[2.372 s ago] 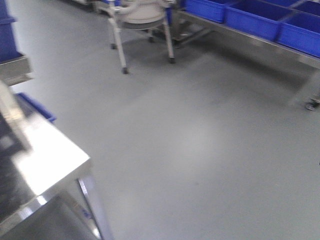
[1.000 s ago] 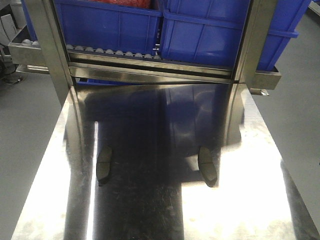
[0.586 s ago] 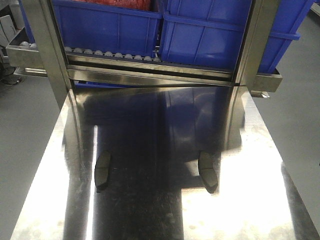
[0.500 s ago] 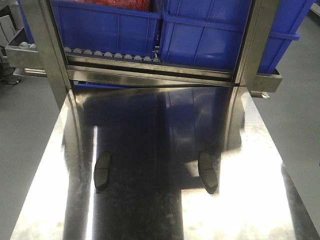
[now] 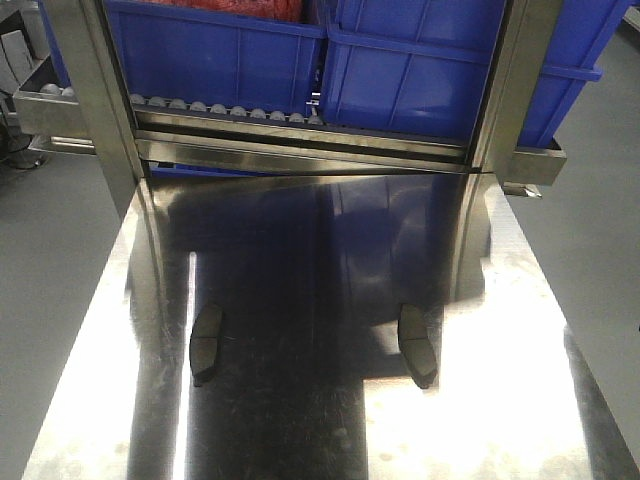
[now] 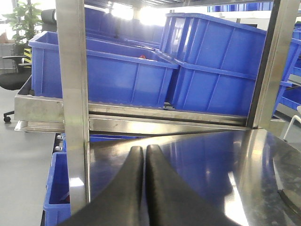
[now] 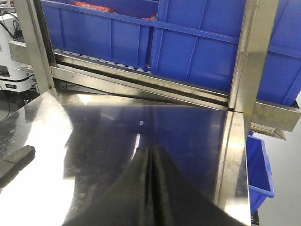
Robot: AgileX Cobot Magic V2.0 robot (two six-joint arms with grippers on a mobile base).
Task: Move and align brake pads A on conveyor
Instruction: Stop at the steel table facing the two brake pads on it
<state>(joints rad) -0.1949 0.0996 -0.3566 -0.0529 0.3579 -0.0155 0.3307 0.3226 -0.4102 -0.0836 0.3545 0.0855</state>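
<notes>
Currently, nothing gripped over the steel table.
Mid-table lie the left brake pad A and the right brake pad A, well apart (both lengthwise); left end effector and right end effector are closed, fingers together.

Dark grey brake pads, blue bins, silver table
</notes>
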